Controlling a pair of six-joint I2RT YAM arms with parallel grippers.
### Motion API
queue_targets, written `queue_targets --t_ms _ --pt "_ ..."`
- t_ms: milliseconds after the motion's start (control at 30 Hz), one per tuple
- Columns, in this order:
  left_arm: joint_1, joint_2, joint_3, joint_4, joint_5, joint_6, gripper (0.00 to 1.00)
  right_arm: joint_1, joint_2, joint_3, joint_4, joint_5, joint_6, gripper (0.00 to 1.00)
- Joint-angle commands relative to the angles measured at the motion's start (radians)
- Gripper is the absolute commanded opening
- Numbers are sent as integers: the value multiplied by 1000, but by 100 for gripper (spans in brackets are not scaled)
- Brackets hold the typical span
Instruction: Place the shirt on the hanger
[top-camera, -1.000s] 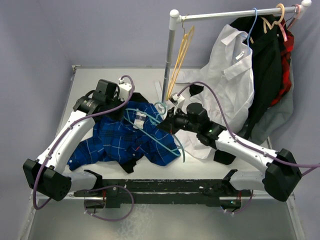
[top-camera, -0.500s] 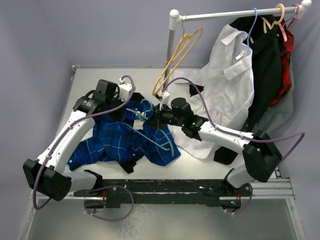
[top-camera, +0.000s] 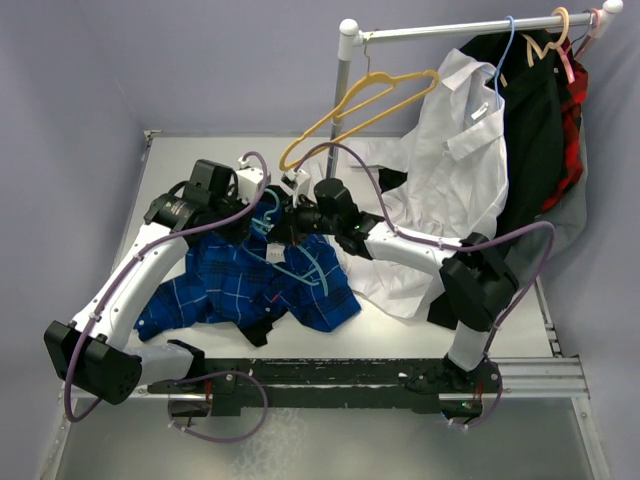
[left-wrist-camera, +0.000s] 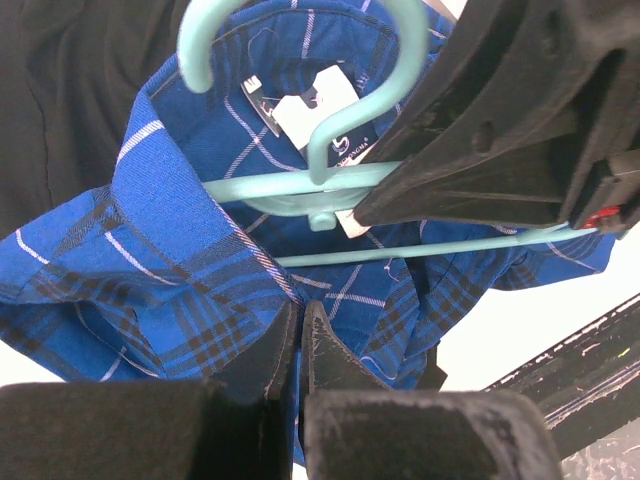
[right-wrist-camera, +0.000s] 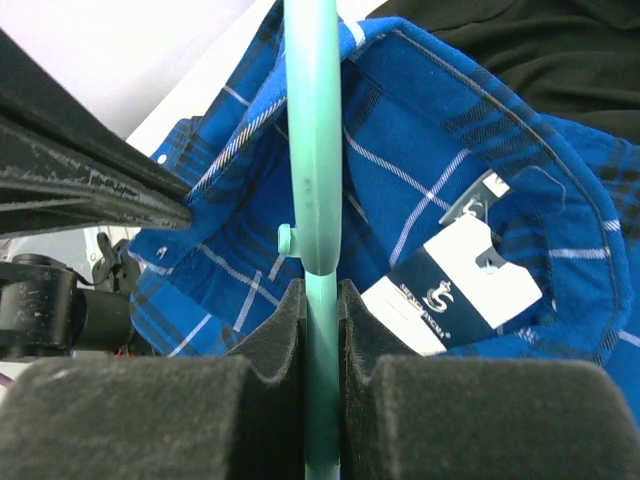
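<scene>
The blue plaid shirt (top-camera: 235, 285) lies crumpled on the table, with its collar and white neck label (right-wrist-camera: 462, 288) facing up. My left gripper (top-camera: 247, 222) is shut on a fold of the shirt (left-wrist-camera: 150, 270) at the collar edge, and its jaws (left-wrist-camera: 300, 330) pinch the blue cloth. My right gripper (top-camera: 284, 222) is shut on the teal hanger (right-wrist-camera: 315, 150), clamping its thin stem (right-wrist-camera: 322, 310). The hanger (left-wrist-camera: 300, 190) hangs just over the open collar, its hook pointing toward the left arm and its bar (top-camera: 315, 275) trailing across the shirt. The two grippers are close together.
A clothes rack pole (top-camera: 344, 110) stands behind the grippers. On its rod a yellow hanger (top-camera: 365, 100) swings, beside a white shirt (top-camera: 455, 170) and a black garment (top-camera: 530, 130). The white shirt's hem spills onto the table at the right. Another dark cloth lies under the plaid shirt (left-wrist-camera: 60, 90).
My right arm swung left, carrying the teal hanger over to the collar beside the left gripper. The yellow hanger on the rod swung round to the right. The left arm stayed put.
</scene>
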Motion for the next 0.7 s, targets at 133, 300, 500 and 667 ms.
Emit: queue_targets --t_ms 133,300,500,667 --pt "-1 -21 21 -1 38 22 0 5 53 117 16 -65 -9 0" --pt "-3 -20 16 -12 69 25 0 5 107 160 10 -73 -8 0" --pt "-3 -22 8 -21 55 35 0 5 161 206 7 -92 1 0" --pt "-3 -25 -1 -21 67 35 0 6 188 231 11 -93 8 0"
